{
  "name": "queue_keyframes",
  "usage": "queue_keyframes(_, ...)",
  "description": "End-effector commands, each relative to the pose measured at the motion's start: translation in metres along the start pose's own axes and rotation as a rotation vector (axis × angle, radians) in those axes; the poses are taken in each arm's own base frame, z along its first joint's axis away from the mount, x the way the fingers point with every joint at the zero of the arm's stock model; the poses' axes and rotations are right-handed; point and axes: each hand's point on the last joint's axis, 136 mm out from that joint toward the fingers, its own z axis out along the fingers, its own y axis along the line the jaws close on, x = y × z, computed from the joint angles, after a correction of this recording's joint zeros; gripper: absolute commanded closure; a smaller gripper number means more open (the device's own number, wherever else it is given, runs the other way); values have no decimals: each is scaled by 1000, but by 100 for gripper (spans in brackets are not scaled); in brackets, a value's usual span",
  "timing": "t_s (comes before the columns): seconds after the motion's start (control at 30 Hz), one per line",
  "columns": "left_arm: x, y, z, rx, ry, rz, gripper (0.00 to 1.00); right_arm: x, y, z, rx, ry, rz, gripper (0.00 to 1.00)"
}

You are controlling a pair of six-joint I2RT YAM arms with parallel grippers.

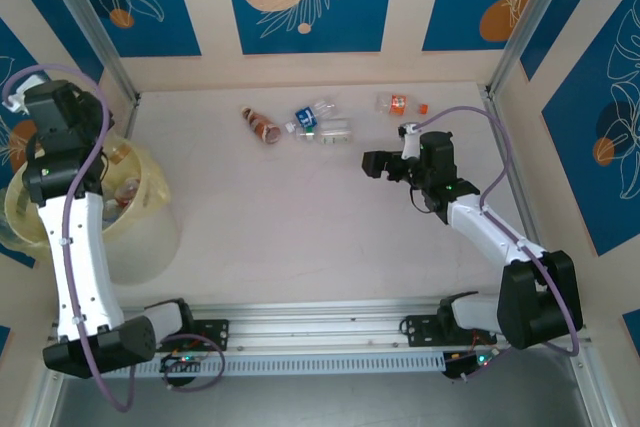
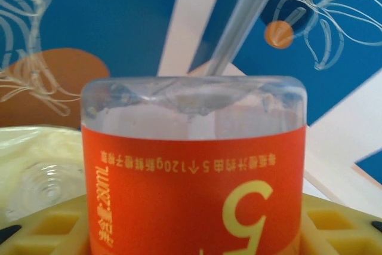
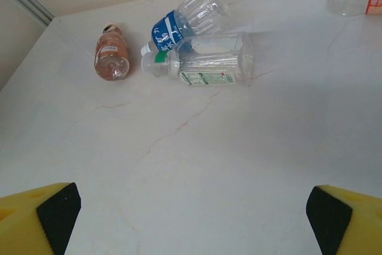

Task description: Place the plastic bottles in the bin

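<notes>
Orange label on bottle (image 2: 194,171) shows yellow "5" and "280mL".

Even, diffuse light is filling the scene, keeping the pale bench (image 1: 300,217) bright and casting only faint, soft shadows. In the left wrist view the orange-labelled bottle (image 2: 194,183) is sitting very close and blurring slightly, its clear end catching dull glints. In the right wrist view the lying bottles (image 3: 203,67) are showing sharp, with mild glare on the plastic.
</notes>
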Motion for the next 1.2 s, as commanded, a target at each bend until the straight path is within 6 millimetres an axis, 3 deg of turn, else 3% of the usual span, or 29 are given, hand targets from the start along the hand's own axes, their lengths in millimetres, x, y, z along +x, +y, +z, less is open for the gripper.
queue_keyframes(0.0, 8, 27, 8, -40, 28, -88, 85, -16, 10, 0, -29, -27, -17, 1)
queue_keyframes(0.1, 25, 42, 26, -33, 93, -177, 83, -16, 11, 2, -32, -23, -16, 1)
queue_keyframes(0.2, 47, 58, 43, -65, 139, -232, 66, -16, 11, 4, -37, -18, -10, 1)
queue_keyframes(0.33, 73, 54, 61, -33, 237, -254, 18, -17, 14, 6, -42, -15, -12, 1)
queue_keyframes(0.37, 76, 50, 64, -16, 256, -258, 1, -17, 15, 7, -44, -13, -13, 1)
queue_keyframes(0.63, 59, 34, 48, 38, 229, -254, 0, -17, 22, 12, -60, 1, -8, 1)
queue_keyframes(0.87, 48, -2, 18, 203, 215, -236, 0, -21, 29, 18, -70, 12, -26, 1)
queue_keyframes(1.03, 52, -3, 24, 195, 226, -226, 0, -28, 39, 21, -89, 17, -42, 1)
queue_keyframes(1.17, 68, -5, 45, 204, 271, -250, 0, -29, 47, 23, -95, 27, -61, 1)
